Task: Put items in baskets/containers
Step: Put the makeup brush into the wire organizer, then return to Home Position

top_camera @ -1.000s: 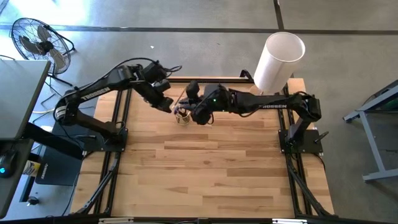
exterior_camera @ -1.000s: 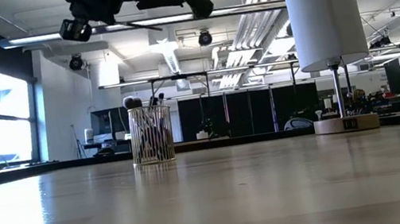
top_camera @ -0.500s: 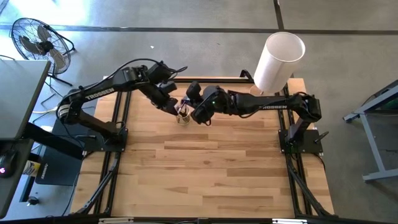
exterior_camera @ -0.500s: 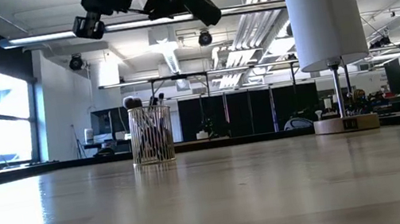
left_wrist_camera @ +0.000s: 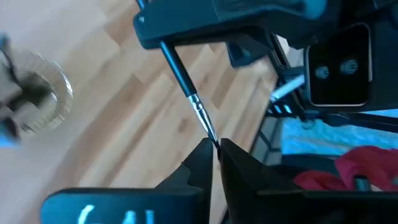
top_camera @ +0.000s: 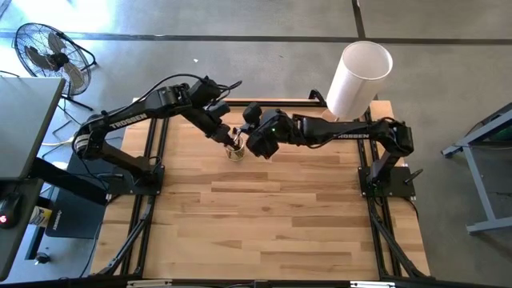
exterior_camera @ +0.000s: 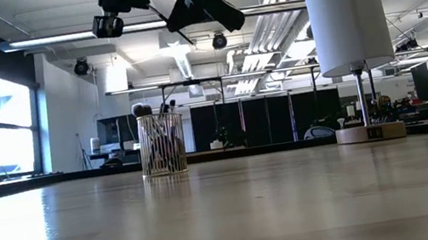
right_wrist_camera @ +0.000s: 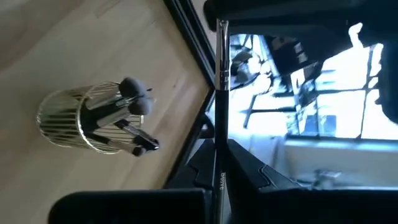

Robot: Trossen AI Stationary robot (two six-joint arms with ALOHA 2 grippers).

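- Wood-plank table point(top_camera: 264, 216), light butcher-block look, sits on a grey concrete floor; most of it is bare, all the action is at the far edge around 12 o'clock.
- Clear ribbed cup point(exterior_camera: 161, 144) stands upright there, already stuffed with brushes point(right_wrist_camera: 127, 118), fluffy heads poking out the top. From above it's the small round thing point(top_camera: 234, 150) right between the two arms.
- Left gripper point(top_camera: 222, 134) hangs well above the cup, at about 10 o'clock from it. Its fingers are pinched nearly closed on the tip end of a thin dark brush point(left_wrist_camera: 186, 84).
- Right gripper point(top_camera: 250, 130) comes in from roughly 2 o'clock of the cup and is clamped on the same brush, which runs straight up between its fingers point(right_wrist_camera: 219, 93). So both grippers have hold of one brush, up in the air over the cup.
- Big white cylinder point(top_camera: 358, 78) stands on a small base at the table's far right corner, well apart from the cup.
- Floor fan point(top_camera: 48, 52) sits off the table at the far left.
- Room behind looks like a big workshop: windows on the left, ceiling pipes and lights, dark racks along the back.
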